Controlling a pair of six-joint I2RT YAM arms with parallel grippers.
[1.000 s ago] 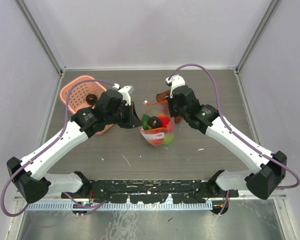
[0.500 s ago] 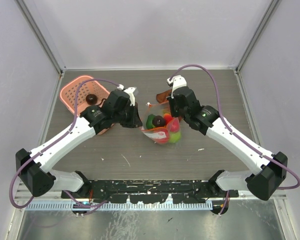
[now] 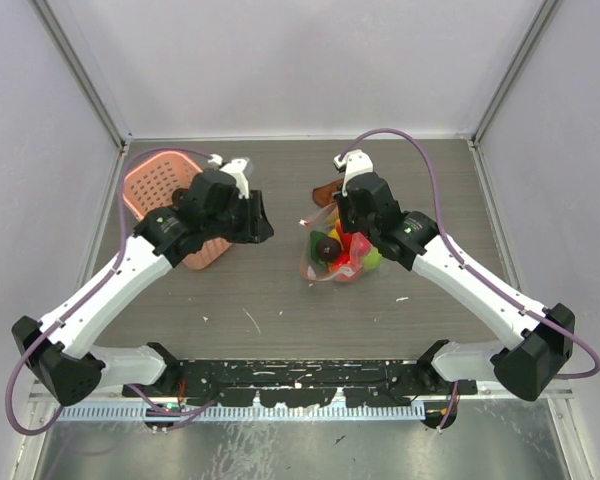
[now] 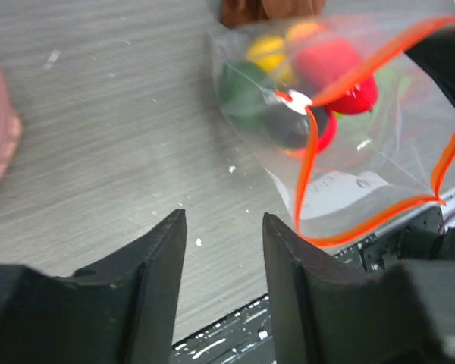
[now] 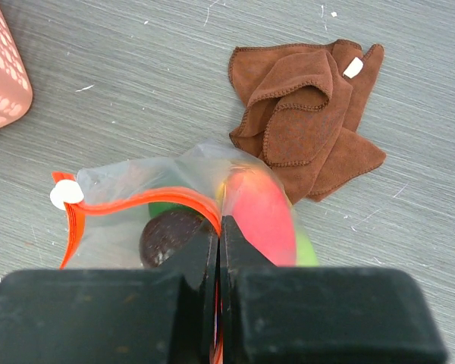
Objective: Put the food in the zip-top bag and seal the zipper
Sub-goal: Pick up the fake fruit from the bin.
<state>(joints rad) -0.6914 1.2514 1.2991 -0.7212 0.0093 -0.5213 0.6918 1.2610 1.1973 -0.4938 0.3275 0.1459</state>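
The pink basket (image 3: 150, 185) sits behind and to the left of the left gripper (image 4: 224, 220), whose jaws stand apart with only bare table (image 4: 98, 114) showing between them; it holds nothing. That arm reaches out across the table with its wrist turned toward the middle.

The zip-top bag (image 4: 349, 174) lies ahead of these fingers and off to their right, apart from them. Some of the food (image 4: 326, 68), red, yellow, green and dark pieces, is already inside; a dark piece is still in the basket. The zipper (image 4: 307, 163) is not sealed: its red strip gapes in a loop. Its long axis runs from the white tab (image 4: 294, 98), the end nearest the left gripper, across to the far end.

There the right gripper (image 5: 219, 227) is clamped tight on the bag's red rim, the tab out to its left. That arm bends in from the right, wrist tipped down over the bag. A brown cloth (image 5: 307, 114) lies just beyond its fingers.

Sealing probably falls to the left gripper, since it is free and nearer the tab.
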